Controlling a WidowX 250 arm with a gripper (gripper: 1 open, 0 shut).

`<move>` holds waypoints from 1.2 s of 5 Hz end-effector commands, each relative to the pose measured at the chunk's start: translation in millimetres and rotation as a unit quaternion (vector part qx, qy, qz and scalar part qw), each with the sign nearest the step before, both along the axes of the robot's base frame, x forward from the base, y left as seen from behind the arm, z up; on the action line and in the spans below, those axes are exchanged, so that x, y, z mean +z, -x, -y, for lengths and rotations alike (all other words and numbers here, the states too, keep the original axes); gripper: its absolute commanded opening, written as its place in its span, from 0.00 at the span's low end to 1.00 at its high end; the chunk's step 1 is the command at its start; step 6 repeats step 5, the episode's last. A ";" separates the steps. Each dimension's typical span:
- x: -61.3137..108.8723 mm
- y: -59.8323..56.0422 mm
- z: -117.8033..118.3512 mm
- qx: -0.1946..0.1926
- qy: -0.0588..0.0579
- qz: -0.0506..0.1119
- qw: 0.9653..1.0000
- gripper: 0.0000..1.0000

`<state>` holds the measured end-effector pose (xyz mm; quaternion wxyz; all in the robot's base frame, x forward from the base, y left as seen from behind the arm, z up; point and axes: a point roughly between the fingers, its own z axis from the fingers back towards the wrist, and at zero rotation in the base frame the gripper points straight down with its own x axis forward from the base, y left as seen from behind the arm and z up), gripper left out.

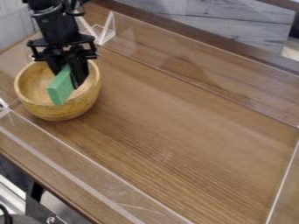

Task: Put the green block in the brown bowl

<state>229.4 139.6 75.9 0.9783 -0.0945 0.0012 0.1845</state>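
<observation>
The brown bowl (pixel 56 91) is being seen at the left of the wooden table (pixel 187 131); inside it, tilted on end, the green block (pixel 61 85) is being held; the block is being clamped by the black gripper (pixel 70 73), pointed steeply downward over the bowl.

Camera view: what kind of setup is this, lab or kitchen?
Likely a lab test bench, not a kitchen: a wooden table fenced by low clear plastic walls, with only a brown bowl, a green block and the gripper holding it.
</observation>
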 end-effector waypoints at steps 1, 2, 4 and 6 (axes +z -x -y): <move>5.8 -2.7 -6.4 0.003 -0.009 0.016 1.000 0.00; 3.3 -3.4 -6.8 0.001 -0.007 0.016 1.000 0.00; 1.8 -4.1 -6.7 -0.002 -0.001 0.014 1.000 0.00; 1.9 -4.4 -6.6 -0.004 0.002 0.012 1.000 0.00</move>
